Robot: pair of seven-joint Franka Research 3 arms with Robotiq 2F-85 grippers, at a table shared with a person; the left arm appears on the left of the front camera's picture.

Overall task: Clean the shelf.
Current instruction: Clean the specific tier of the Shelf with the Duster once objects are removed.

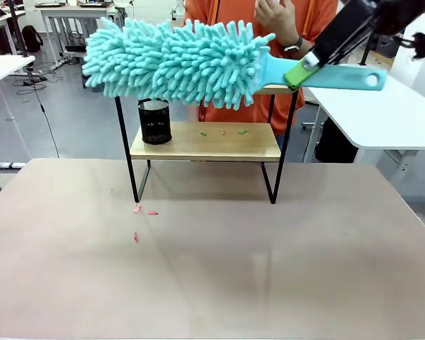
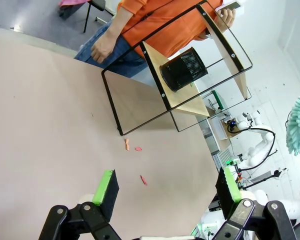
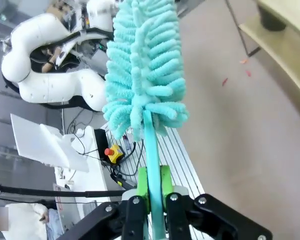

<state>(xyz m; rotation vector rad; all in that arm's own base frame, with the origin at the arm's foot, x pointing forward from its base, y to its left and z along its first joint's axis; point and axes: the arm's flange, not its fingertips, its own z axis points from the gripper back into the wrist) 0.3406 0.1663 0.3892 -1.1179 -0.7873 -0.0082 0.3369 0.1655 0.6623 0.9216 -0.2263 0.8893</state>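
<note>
The shelf [image 1: 205, 144] stands at the table's far middle, with a black mesh cup [image 1: 154, 121] and a few small scraps [image 1: 223, 132] on its lower board. My right gripper [image 1: 301, 71] is shut on the handle of a turquoise fluffy duster [image 1: 177, 64], whose head hangs in front of the upper board and hides most of it. In the right wrist view the duster [image 3: 145, 70] rises from the right gripper [image 3: 153, 186]. My left gripper [image 2: 166, 187] is open and empty above the table, well short of the shelf [image 2: 190, 102] and the mesh cup [image 2: 184, 69].
Red scraps [image 1: 145, 211] lie on the brown table [image 1: 269, 269] by the shelf's front left leg. A person in orange [image 1: 227, 14] stands behind the shelf with one hand [image 1: 276, 18] raised. A white table [image 1: 382, 113] stands at the right.
</note>
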